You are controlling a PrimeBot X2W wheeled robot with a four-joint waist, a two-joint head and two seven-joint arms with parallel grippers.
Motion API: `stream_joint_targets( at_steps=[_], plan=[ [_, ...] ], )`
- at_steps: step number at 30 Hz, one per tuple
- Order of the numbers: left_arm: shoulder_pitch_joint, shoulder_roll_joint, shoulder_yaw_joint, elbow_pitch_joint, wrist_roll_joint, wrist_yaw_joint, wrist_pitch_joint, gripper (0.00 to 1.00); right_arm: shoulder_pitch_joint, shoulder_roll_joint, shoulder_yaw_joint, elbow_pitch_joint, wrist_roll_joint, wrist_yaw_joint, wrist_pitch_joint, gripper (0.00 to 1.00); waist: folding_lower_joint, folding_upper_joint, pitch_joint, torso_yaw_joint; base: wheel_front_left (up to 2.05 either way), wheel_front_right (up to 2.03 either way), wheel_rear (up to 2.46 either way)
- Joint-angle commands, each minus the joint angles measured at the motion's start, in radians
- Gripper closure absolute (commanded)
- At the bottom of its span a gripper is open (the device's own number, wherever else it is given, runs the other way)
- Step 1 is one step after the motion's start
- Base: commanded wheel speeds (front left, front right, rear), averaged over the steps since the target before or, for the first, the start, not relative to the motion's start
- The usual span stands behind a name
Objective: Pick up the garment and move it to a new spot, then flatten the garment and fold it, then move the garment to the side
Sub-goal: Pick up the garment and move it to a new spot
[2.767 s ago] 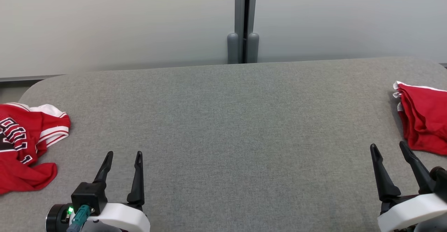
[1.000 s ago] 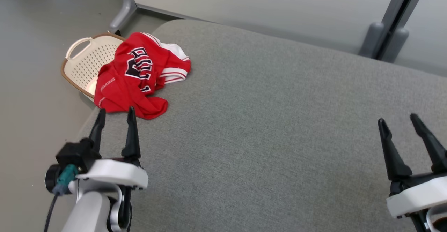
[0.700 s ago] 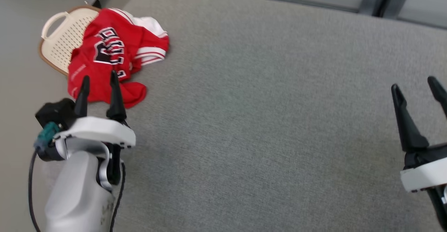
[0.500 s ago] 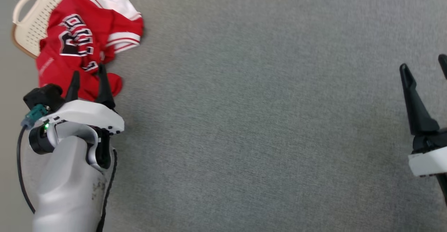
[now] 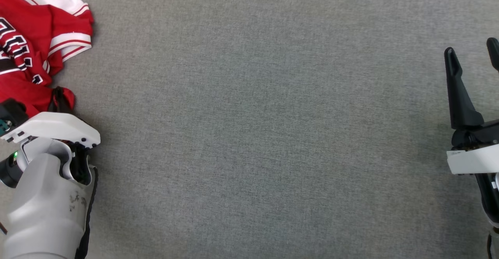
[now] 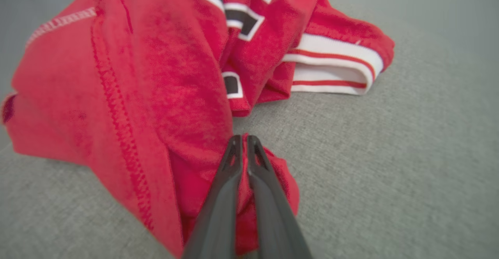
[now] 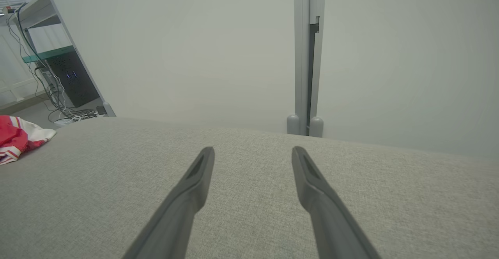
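At the far left of the bench (image 5: pixel 249 134), the crumpled red jersey (image 6: pixel 156 76) lies bunched ahead of the left gripper (image 6: pixel 242 140), whose jaws pinch its nearest fold. Right gripper (image 7: pixel 253 152), jaws spread, hangs well apart; the left arm is nearer.

The garment (image 6: pixel 156 76) is bright red, with black letters edged in white. Its cuff band is white with thin red stripes, and a line of pale stitching runs along one seam. The table (image 5: pixel 253 134) is an even mid-grey with a fine woven fleck. The left gripper (image 6: pixel 243 139) and right gripper (image 7: pixel 253 150) have black fingers and white housings. The wall (image 7: pixel 175 56) is off-white and the post (image 7: pixel 302 56) is grey.
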Motion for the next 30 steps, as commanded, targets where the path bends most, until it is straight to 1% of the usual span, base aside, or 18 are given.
stream_joint_targets(
  at_steps=[1, 5, 6, 7, 11, 15, 20, 24, 27, 30],
  plan=[
    [0.04, -0.005, 0.012, -0.049, 0.022, 0.01, 0.003, 1.0, -0.014, -0.002, 0.006, 0.025, 0.007, 0.0, -0.025, 0.0, 0.0, 0.0, -0.018, -0.015, 0.0, 0.0, 0.0],
    [0.125, -0.003, 0.047, -0.2, 0.082, 0.027, 0.002, 1.0, -0.019, 0.004, 0.034, 0.081, 0.019, 0.0, -0.075, 0.0, 0.0, 0.0, -0.057, -0.04, 0.0, 0.0, 0.0],
    [0.125, -0.003, 0.047, -0.2, 0.082, 0.027, 0.002, 1.0, -0.019, 0.004, 0.034, 0.081, 0.019, 0.0, -0.075, 0.0, 0.0, 0.0, -0.057, -0.04, 0.0, 0.0, 0.0],
    [0.152, -0.008, 0.052, -0.242, 0.103, 0.028, 0.002, 1.0, -0.018, 0.005, 0.043, 0.097, 0.02, 0.0, -0.085, 0.0, 0.0, 0.0, -0.071, -0.046, 0.0, 0.0, 0.0],
    [0.249, -0.038, 0.056, -0.409, 0.183, 0.023, 0.002, 1.0, 0.002, 0.008, 0.058, 0.151, 0.024, 0.0, -0.127, 0.0, 0.0, 0.0, -0.125, -0.066, 0.0, 0.0, 0.0],
    [0.348, -0.076, 0.032, -0.575, 0.247, 0.01, 0.001, 1.0, 0.018, 0.025, 0.07, 0.196, 0.029, 0.0, -0.15, 0.0, 0.0, 0.0, -0.181, -0.099, 0.0, 0.0, 0.0],
    [0.452, -0.108, -0.043, -0.75, 0.29, -0.002, 0.001, 1.0, 0.03, 0.048, 0.097, 0.222, 0.035, 0.0, -0.166, 0.0, 0.0, 0.0, -0.229, -0.17, 0.0, 0.0, 0.0],
    [0.489, -0.119, -0.138, -0.857, 0.302, -0.008, 0.027, 1.0, 0.042, 0.062, 0.115, 0.232, 0.044, 0.0, -0.169, 0.0, 0.0, 0.0, -0.249, -0.242, 0.0, 0.0, 0.0],
    [0.487, -0.124, -0.211, -0.908, 0.304, -0.011, 0.066, 1.0, 0.042, 0.073, 0.129, 0.239, 0.051, 0.0, -0.171, 0.0, 0.0, 0.0, -0.255, -0.311, 0.0, 0.0, 0.0],
    [0.455, -0.126, -0.28, -0.928, 0.306, -0.014, 0.1, 1.0, 0.04, 0.083, 0.144, 0.248, 0.055, 0.0, -0.178, 0.0, 0.0, 0.0, -0.255, -0.387, 0.0, 0.0, 0.0]
  ],
)
